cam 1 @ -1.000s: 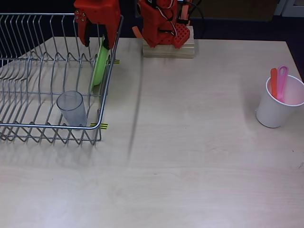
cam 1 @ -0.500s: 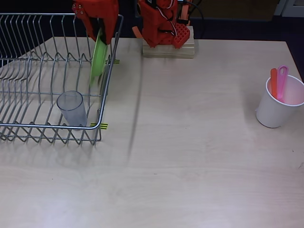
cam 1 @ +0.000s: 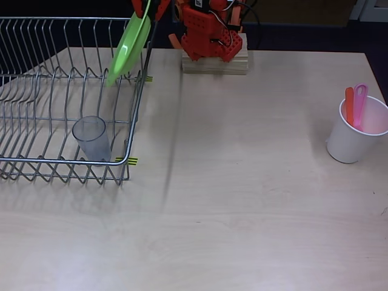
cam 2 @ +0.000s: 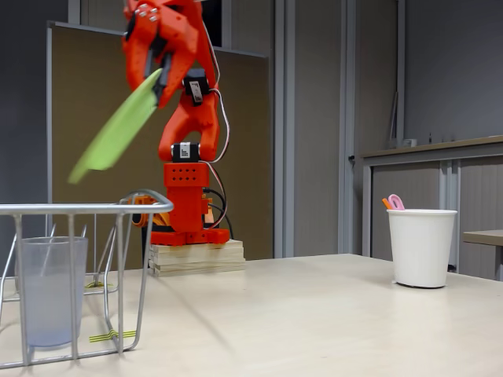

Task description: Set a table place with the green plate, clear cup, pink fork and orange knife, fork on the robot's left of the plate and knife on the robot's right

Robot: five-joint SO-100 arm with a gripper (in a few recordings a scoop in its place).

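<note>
The green plate (cam 1: 128, 47) (cam 2: 118, 128) hangs tilted in the air above the wire rack's right side, held by its upper rim in my gripper (cam 1: 147, 11) (cam 2: 157, 78), which is shut on it. The clear cup (cam 1: 91, 137) (cam 2: 47, 289) stands upright inside the rack near its front right corner. Handles of the pink fork (cam 1: 360, 103) (cam 2: 395, 202) and the orange knife (cam 1: 349, 107) (cam 2: 387, 203) stick up side by side out of a white cup at the right.
The wire dish rack (cam 1: 36, 121) (cam 2: 118, 208) fills the left of the table. My arm's base sits on a wooden block (cam 1: 215, 62) at the back. The white cup (cam 1: 354, 134) (cam 2: 420, 245) stands near the right edge.
The gripper has lifted the green plate up out of the rack; the plate went from standing on edge in the slots to hanging tilted above the rack's rim.
</note>
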